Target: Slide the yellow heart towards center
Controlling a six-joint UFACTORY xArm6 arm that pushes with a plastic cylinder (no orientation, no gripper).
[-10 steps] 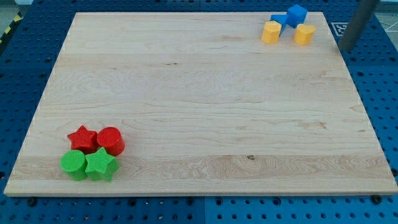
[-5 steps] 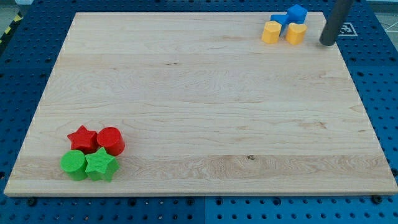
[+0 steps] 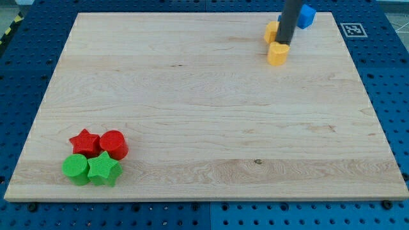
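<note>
One small yellow heart (image 3: 277, 53), light rigid block, slides easily on tabletop (image 3: 192, 96). Tip (image 3: 283, 43) touches its upper-right edge; push there. No pincer on rig.

I find no readable words, brand names or numbers anywhere in my view. The only sign is a small black-and-white square code marker (image 3: 353, 29) at the view's top right, standing on the blue pegboard base (image 3: 390, 76) just beside the wooden board's (image 3: 204, 115) corner; its pattern is too small for me to decode. A yellow-and-black hazard stripe (image 3: 11, 29) edges the view's top left, carrying no lettering.
</note>
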